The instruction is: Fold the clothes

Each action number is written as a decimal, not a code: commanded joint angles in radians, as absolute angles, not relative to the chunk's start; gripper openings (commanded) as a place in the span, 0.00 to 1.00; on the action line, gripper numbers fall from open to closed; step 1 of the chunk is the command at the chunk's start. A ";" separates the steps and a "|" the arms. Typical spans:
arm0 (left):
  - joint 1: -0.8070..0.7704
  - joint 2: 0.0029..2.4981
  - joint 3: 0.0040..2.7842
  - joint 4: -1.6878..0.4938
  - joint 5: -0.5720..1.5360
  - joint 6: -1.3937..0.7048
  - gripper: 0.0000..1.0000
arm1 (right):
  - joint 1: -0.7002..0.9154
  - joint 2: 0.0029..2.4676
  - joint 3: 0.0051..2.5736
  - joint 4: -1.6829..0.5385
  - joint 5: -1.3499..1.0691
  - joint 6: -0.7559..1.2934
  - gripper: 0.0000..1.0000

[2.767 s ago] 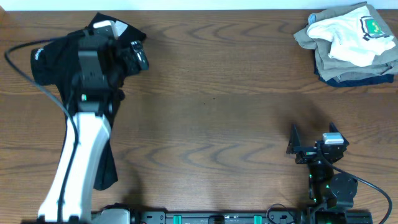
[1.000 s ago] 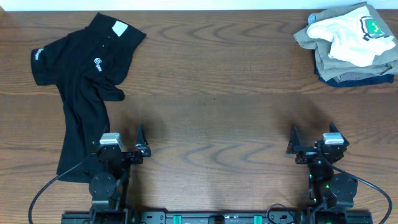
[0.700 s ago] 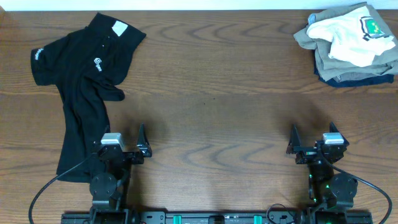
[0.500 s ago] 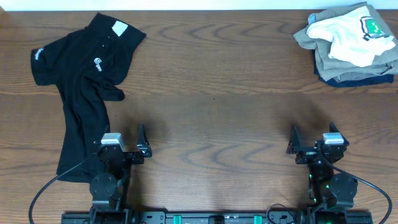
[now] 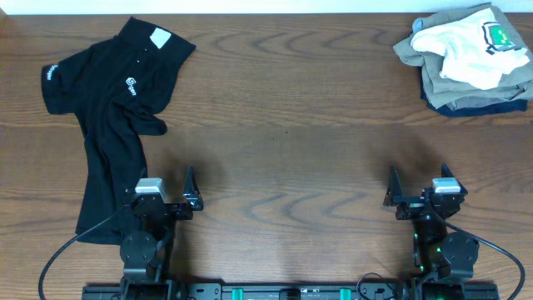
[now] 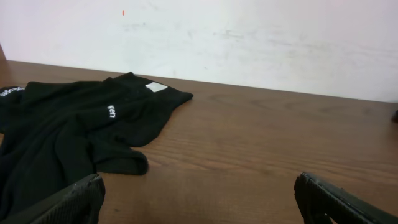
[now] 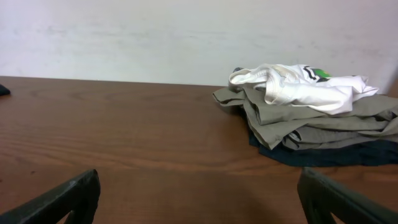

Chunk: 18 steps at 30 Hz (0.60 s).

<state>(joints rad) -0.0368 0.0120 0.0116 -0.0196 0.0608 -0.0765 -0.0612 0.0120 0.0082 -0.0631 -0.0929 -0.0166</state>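
Observation:
The black short-sleeved shirt [image 5: 108, 92] with a small white logo lies crumpled and partly spread at the table's far left, its lower part trailing toward the front. It also shows in the left wrist view [image 6: 68, 130]. The white T-shirt [image 5: 466, 50] with a green graphic lies bunched on top of a folded stack at the far right, and shows in the right wrist view [image 7: 298, 87]. My left gripper [image 5: 160, 193] [image 6: 199, 202] is open and empty at the front left, beside the shirt's lower end. My right gripper [image 5: 420, 193] [image 7: 199, 196] is open and empty at the front right.
A khaki-and-navy stack of folded garments [image 5: 475, 92] [image 7: 323, 127] sits under the white T-shirt at the back right corner. The brown wooden table [image 5: 283, 125] runs to a white wall at the back.
The left arm, stretched over the black shirt 2.8 s ago, has drawn back to the front edge and left the shirt on the table. Nothing has moved in the last second.

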 commanded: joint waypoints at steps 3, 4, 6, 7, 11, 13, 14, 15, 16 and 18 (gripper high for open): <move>-0.042 0.005 0.004 -0.067 0.062 -0.064 0.98 | -0.053 0.005 0.006 -0.066 -0.086 -0.031 0.99; -0.042 0.005 0.004 -0.067 0.062 -0.064 0.98 | -0.053 0.005 0.006 -0.066 -0.086 -0.031 0.99; -0.042 0.005 0.004 -0.067 0.062 -0.064 0.98 | -0.053 0.005 0.006 -0.066 -0.086 -0.031 0.99; -0.042 0.005 0.004 -0.067 0.062 -0.064 0.98 | -0.053 0.005 0.006 -0.066 -0.086 -0.032 0.99; -0.042 0.005 0.004 -0.067 0.062 -0.064 0.98 | -0.053 0.005 0.006 -0.066 -0.086 -0.031 0.99; -0.042 0.005 0.004 -0.067 0.062 -0.064 0.98 | -0.053 0.005 0.006 -0.066 -0.086 -0.031 0.99; -0.042 0.005 0.004 -0.067 0.062 -0.064 0.98 | -0.053 0.005 0.006 -0.066 -0.086 -0.031 0.99; -0.042 0.005 0.004 -0.067 0.062 -0.064 0.98 | -0.053 0.005 0.006 -0.066 -0.086 -0.031 0.99; -0.042 0.005 0.004 -0.067 0.062 -0.064 0.98 | -0.053 0.005 0.006 -0.066 -0.086 -0.031 0.99; -0.042 0.005 0.004 -0.067 0.062 -0.064 0.98 | -0.053 0.005 0.006 -0.066 -0.086 -0.031 0.99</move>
<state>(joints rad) -0.0368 0.0120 0.0116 -0.0196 0.0605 -0.0765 -0.0612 0.0120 0.0082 -0.0631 -0.0929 -0.0166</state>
